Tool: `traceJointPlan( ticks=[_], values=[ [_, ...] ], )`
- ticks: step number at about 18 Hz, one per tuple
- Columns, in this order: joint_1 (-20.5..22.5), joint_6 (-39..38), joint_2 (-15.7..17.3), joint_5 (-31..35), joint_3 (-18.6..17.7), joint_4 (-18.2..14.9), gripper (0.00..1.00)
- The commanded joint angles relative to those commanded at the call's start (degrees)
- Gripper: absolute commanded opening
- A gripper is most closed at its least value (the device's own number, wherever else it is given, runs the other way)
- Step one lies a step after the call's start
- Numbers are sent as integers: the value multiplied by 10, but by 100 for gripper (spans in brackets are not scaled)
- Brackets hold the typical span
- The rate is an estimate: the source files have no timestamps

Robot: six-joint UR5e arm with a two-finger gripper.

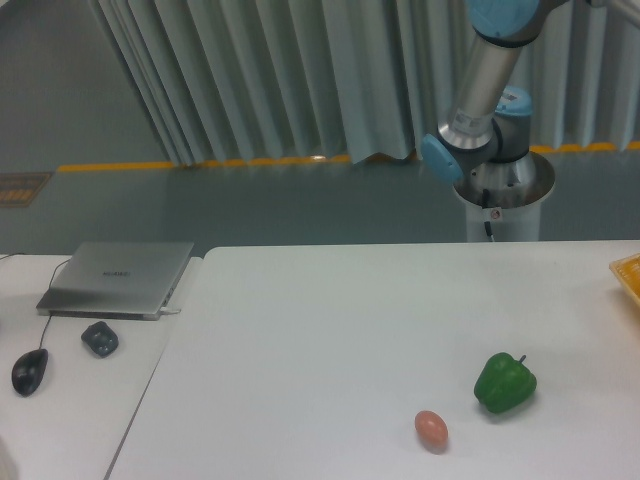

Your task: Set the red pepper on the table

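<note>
The red pepper is out of view. The white table (330,330) fills the lower middle and right of the camera view. Only the arm's base and lower links (485,110) show at the top right, behind the table's far edge; the arm runs out of the top of the frame. The gripper is not in view.
A green bell pepper (504,382) and a brownish-orange egg (431,429) lie near the table's front right. A yellow container edge (628,275) shows at the far right. The adjoining desk at left holds a laptop (118,277), a mouse (29,371) and a small dark object (100,338).
</note>
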Motion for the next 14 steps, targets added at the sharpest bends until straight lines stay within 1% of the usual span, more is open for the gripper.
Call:
traceJointPlan(
  ticks=[1,2,3,4,5,8,11,14],
  values=[
    [8,4,0,-6,-2,3,100],
    [20,-2,1,-27,-2,2,100],
    [20,-17,2,-32,-4,0,100],
    [21,-52,3,-31,-10,-1,100],
    [20,-115,4,-30,-12,-3,100],
    [20,-182,4,-33,-16,-3,100],
    [21,-218,7,-34,-30,-3,100],
    [19,-243,18,-34,-56,-2,100]
  ],
)
